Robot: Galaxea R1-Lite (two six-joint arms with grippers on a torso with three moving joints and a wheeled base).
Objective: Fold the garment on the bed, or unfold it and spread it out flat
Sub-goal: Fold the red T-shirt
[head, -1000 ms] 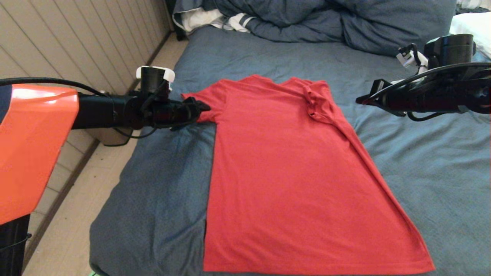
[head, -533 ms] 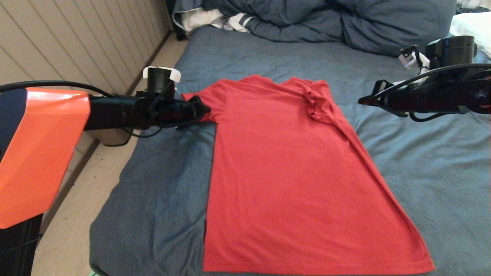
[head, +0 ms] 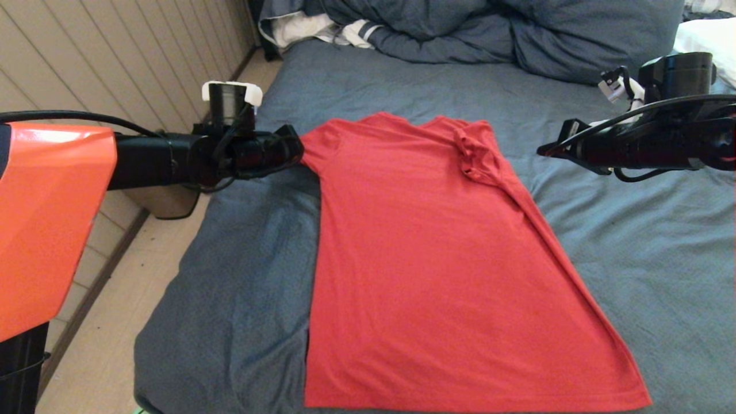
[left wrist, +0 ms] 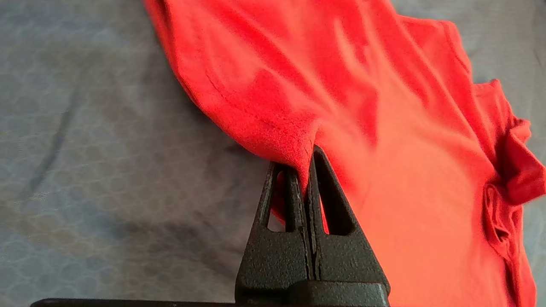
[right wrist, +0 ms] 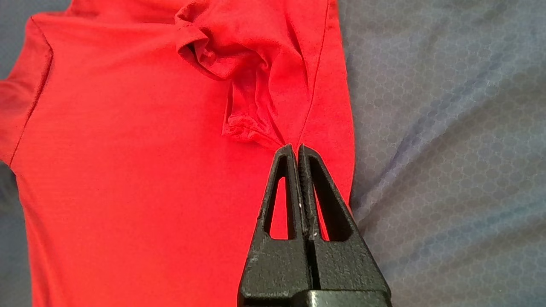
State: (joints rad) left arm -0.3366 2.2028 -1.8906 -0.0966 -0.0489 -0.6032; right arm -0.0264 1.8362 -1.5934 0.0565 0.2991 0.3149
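Red garment lies plain side up on the bed, roughly centred, neck end toward the far side, hem toward the near edge. Body approx. flat. On the robot's right side the sleeve area is folded inward and bunched into a small crumpled wad near the collar; the edge on that side runs as a long diagonal fold down to the hem corner.

Left end effector: positioned at the far-left corner of the garment, at the sleeve. Fingers pressed together w/ red fabric pinched between the tips; left wrist view confirms the sleeve hem is clamped and drawn up into a peak at the tips. Fabric next to the grip hangs clear of the sheet, casting a shadow below.

Right end effector: held above the bed just beside the garment's right shoulder, apart from the cloth. Fingers fully closed, nothing between them. In the right wrist view its tips point toward the bunched sleeve.

Misc.: dark-blue duvet heaped at the head of the bed, w/ a white striped cloth showing at its left end. Panelled wall and pale floor run along the bed's left side.
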